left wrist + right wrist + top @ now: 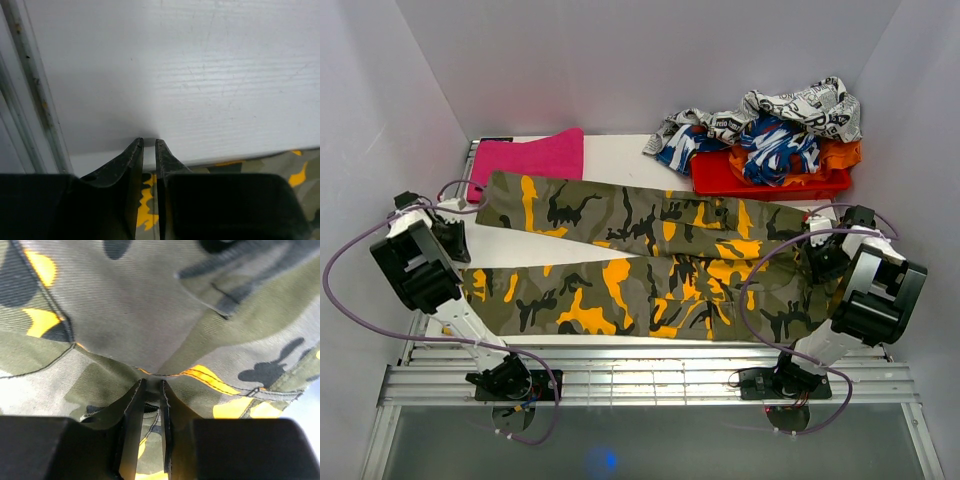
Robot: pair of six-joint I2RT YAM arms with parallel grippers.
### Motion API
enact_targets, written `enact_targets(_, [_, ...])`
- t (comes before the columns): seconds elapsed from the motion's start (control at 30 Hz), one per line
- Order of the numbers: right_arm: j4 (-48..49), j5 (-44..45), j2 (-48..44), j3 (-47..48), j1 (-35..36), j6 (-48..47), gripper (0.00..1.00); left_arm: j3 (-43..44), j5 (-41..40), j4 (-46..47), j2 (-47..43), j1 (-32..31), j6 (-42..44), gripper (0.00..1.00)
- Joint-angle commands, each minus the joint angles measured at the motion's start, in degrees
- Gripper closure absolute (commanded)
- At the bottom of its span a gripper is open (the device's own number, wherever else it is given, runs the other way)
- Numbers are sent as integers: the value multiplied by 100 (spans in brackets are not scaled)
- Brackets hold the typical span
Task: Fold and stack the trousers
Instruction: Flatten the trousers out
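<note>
While the long olive-and-orange camouflage cloth trousers (640,265) are lying lengthwise across the white tabletop (620,160), hems leftward and waist rightward, the right fingers (131,410) are just over waist cloth. The left fingers (127,165), nearly closed at a hem, are showing no certain grip.

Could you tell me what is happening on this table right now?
Two robot arms are working on the camouflage trousers, which lie spread flat across the table. The left gripper is beside a leg end and the right gripper over the waist end, jaws nearly closed but empty. No fold is made yet.
</note>
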Motion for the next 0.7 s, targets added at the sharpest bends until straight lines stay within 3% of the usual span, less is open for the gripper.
enact_targets(0.0, [-793, -185, -194, 103, -65, -132, 76, 290, 700, -433, -493, -36, 133, 72])
enact_targets(0.13, [-890, -615, -361, 936, -82, 61, 75, 844, 1240, -135, -396, -281, -376, 64])
enact_targets(0.3, [-864, -915, -107, 1623, -74, 421, 73, 1151, 1162, 805, -56, -949, -1087, 56])
enact_targets(0.53, [-715, -925, 929, 2143, -30, 826, 73, 1908, 924, 1009, 1087, -1152, -1765, 56])
enact_targets(0.67, [-513, -784, 1238, 2038, 6, 870, 73, 1698, 679, 895, 1291, -1152, -1591, 57])
